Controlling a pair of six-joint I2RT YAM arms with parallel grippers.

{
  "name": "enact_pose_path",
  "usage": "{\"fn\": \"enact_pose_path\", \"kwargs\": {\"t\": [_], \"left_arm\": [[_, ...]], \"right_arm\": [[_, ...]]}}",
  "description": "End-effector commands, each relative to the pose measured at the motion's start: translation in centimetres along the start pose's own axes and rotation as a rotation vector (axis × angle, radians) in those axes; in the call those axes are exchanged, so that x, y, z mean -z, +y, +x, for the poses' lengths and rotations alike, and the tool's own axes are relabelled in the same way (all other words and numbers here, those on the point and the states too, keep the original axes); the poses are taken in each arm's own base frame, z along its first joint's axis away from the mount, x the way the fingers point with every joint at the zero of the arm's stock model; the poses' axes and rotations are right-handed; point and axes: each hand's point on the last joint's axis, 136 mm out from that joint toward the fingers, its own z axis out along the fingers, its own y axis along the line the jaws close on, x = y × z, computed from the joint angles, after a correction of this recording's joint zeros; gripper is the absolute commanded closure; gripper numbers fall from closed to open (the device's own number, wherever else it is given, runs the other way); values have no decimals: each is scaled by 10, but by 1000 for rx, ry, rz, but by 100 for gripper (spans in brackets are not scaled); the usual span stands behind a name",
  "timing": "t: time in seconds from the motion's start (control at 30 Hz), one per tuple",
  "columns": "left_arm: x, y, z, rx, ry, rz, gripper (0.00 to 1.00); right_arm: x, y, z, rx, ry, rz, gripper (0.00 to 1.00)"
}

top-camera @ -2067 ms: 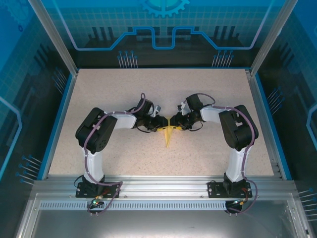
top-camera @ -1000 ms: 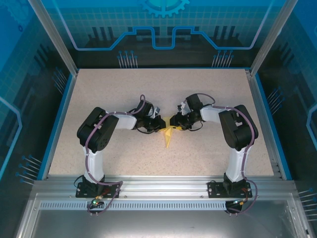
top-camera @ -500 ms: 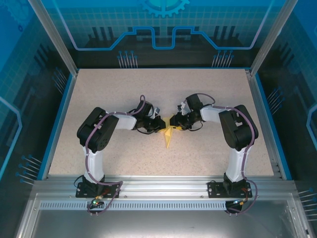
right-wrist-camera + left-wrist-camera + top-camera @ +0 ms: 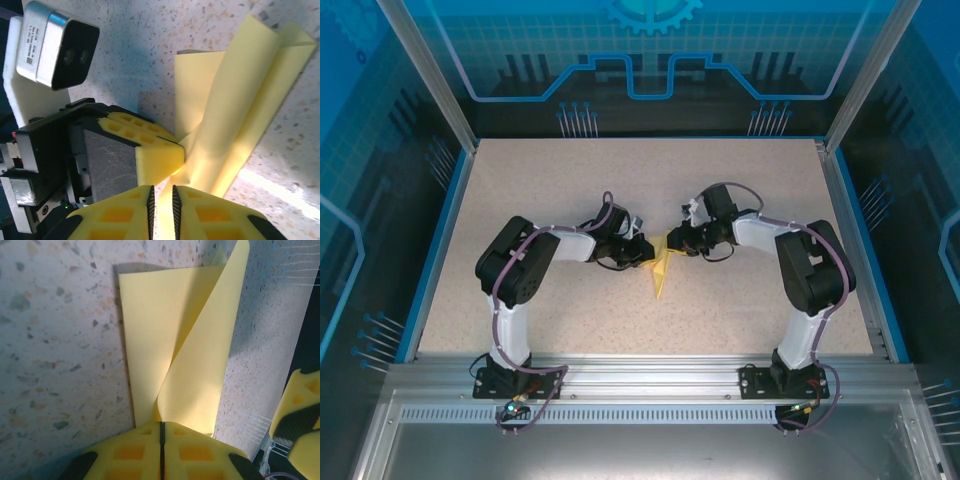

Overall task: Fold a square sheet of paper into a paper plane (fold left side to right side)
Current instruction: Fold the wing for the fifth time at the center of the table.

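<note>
— The left gripper (image 4: 161, 427)?
— Clamped tight on the creased bright-yellow paper wedge (image 4: 150, 340), mid speckled table (image 4: 740, 180).
— And the right gripper (image 4: 161, 190)?
— Just above the same paper, jaws almost together; one flap lifted.

Right gripper (image 4: 162, 194): two yellow ribbed fingers at the lower edge, drawn close, with a strip of the folded bright-yellow paper sheet (image 4: 240, 100) seen through the slot. Left gripper (image 4: 175, 149): yellow fingertips meet the same sheet at its narrow end. Folded flaps rise off the speckled stone-pattern tabletop (image 4: 140, 45). Silver-grey camera module (image 4: 55, 50) upper left
</note>
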Motion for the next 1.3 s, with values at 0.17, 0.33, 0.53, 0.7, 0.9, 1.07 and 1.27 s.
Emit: {"fn": "enact_pose_path", "kwargs": {"t": [0.17, 0.33, 0.53, 0.7, 0.9, 1.07, 1.27], "left_arm": [[-4, 28, 8, 25, 7, -81, 91], [-2, 30, 8, 22, 1, -94, 91], [1, 31, 7, 15, -9, -110, 91], [1, 31, 8, 14, -8, -113, 91], [1, 33, 8, 17, -12, -120, 91], [2, 34, 7, 18, -16, -125, 92], [2, 34, 7, 17, -21, -128, 93]], "right_arm": [[-22, 1, -1, 6, 41, 11, 82], [-29, -8, -1, 5, 58, 42, 82], [-32, -17, 1, 1, 68, 73, 82], [-33, -21, 1, 2, 72, 94, 81], [-36, -25, 1, -1, 77, 104, 81], [-38, -28, 2, -6, 86, 110, 81], [-39, -30, 2, -9, 89, 118, 81]]}}
